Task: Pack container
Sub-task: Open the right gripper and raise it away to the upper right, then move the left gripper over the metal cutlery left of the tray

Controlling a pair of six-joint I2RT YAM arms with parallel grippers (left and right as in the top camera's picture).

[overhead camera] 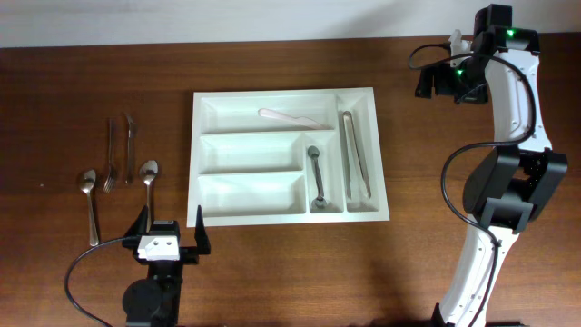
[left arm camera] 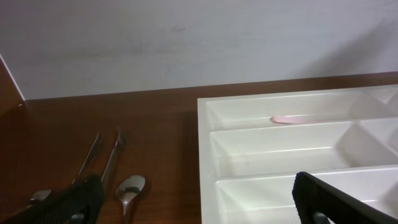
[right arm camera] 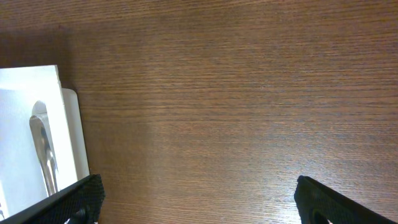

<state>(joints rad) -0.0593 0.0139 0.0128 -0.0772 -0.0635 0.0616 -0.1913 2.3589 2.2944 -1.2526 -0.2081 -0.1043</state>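
Observation:
The container (overhead camera: pixel 196 154) is a large white tray at the table's middle. It holds a pale plastic knife (overhead camera: pixel 289 117) in its top long slot, a metal spoon (overhead camera: pixel 316 177) in the short upright slot, and tongs (overhead camera: pixel 355 154) in the right upright slot. The left gripper (overhead camera: pixel 171 229) hovers open and empty by the tray's near left corner. In the left wrist view the gripper (left arm camera: pixel 199 199) spans the tray's left wall (left arm camera: pixel 205 155) and a loose spoon (left arm camera: pixel 129 190). The right gripper (overhead camera: pixel 434 82) is open and empty, right of the tray's far corner, and over bare wood in its own wrist view (right arm camera: pixel 199 199).
Loose cutlery lies left of the tray: two forks, a spoon (overhead camera: pixel 148 182) and another spoon (overhead camera: pixel 90 204). The tray's right rim (right arm camera: pixel 71 137) and the tongs (right arm camera: pixel 43 149) show at the left of the right wrist view. The right arm's base (overhead camera: pixel 508 191) stands at the right.

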